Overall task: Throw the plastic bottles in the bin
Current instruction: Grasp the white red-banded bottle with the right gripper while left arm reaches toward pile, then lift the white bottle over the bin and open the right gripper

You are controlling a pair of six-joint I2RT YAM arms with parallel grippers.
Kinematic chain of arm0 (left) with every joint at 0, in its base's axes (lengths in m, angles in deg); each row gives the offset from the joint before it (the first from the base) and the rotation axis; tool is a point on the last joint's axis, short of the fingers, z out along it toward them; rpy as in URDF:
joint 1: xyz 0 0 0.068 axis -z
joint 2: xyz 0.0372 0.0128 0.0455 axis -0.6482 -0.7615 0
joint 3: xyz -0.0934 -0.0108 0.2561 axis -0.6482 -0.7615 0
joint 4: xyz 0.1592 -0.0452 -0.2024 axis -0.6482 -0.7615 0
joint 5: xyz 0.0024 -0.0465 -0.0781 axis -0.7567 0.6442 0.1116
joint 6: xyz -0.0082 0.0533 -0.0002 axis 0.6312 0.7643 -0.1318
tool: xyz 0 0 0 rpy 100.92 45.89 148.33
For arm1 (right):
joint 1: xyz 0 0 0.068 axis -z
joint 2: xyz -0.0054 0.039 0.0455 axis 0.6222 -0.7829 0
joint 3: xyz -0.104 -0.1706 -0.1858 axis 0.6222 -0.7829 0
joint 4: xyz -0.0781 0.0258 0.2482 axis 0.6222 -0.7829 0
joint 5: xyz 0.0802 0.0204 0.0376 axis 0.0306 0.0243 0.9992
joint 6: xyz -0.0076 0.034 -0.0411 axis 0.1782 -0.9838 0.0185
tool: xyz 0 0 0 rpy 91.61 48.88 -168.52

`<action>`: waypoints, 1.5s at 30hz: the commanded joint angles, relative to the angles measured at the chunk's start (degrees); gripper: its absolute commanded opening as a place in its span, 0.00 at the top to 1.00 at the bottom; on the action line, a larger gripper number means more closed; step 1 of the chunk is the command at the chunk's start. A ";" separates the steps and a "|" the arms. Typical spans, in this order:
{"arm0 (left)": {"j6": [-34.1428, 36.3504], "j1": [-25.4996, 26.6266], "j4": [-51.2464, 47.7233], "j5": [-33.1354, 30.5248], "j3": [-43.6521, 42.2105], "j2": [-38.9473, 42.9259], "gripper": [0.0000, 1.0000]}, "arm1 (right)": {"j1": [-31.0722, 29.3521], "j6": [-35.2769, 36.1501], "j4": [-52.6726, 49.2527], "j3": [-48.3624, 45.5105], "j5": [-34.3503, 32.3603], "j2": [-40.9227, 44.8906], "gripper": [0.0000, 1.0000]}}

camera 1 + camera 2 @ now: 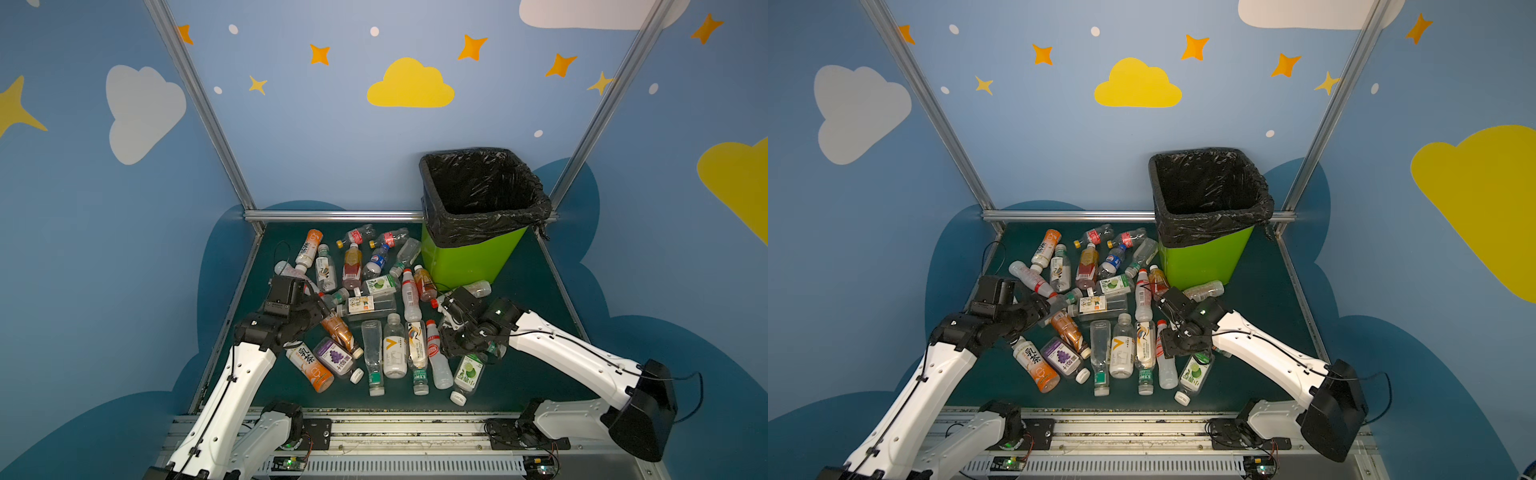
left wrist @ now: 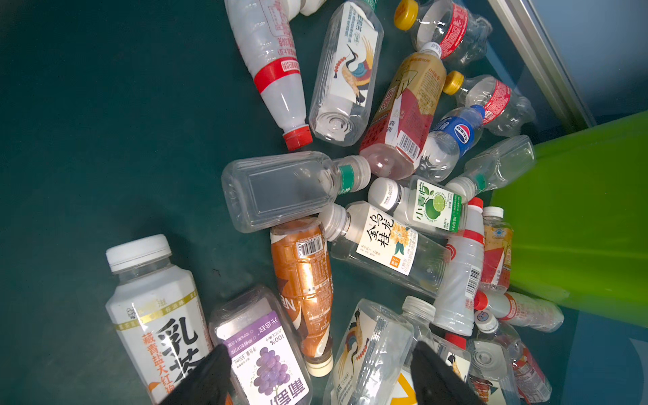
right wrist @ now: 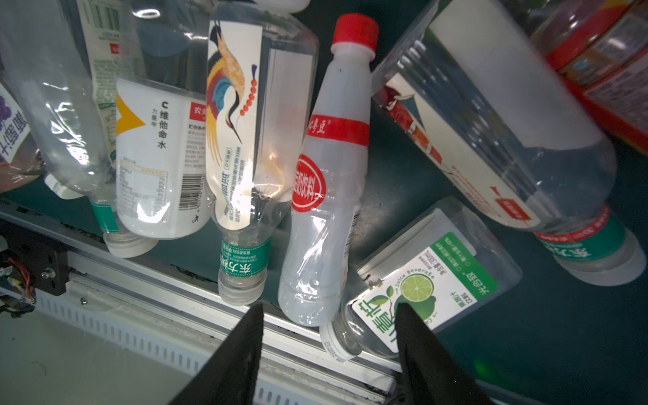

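Far left: the left gripper (image 2: 321, 375) hangs over the left edge of the bottles (image 1: 365, 305). Its fingers (image 2: 207, 378) are spread wide and hold nothing. Under the gap lie the grape-label bottle (image 2: 263, 354) and a clear bottle (image 2: 378, 336) beside it (we cannot tell which one it is after).

Centre: the pile lies on the dark green mat (image 1: 511, 386), every bottle on its side, most touching or overlapping.

Right: the right gripper (image 3: 329, 315) points toward the near rail (image 3: 157, 291), fingers at a middling gap, clamped on nothing. The milky red-cap bottle (image 3: 326, 196) matters here. Its base sits just ahead of the gap and its long axis runs far to near with the cap at the far end, so the fingers would take it across its width. The crane-label bottle (image 3: 242, 140) crowds its left and the lime-label bottle (image 3: 427, 277) touches its right; we judge that a tight fit.

Far right corner: the bin (image 1: 469, 257) stands upright with a black bag over the rim, and no bottle is visible inside. The right arm is nearer. The rim stands well above the mat, so a lift is needed. Blue walls (image 1: 291, 145) close three sides.
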 commanded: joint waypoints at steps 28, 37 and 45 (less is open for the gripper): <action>5.05 0.77 -7.05 5.10 5.20 -3.80 0.18 | -0.89 -5.38 7.96 2.69 -0.50 -22.81 0.37; 6.46 0.68 -8.13 5.16 6.48 -4.59 0.18 | -1.21 -5.72 6.43 4.75 -0.95 -21.32 0.60; 6.83 0.68 -8.21 6.83 7.78 -5.42 0.18 | -3.70 -3.13 -4.59 17.94 -1.88 -10.75 0.60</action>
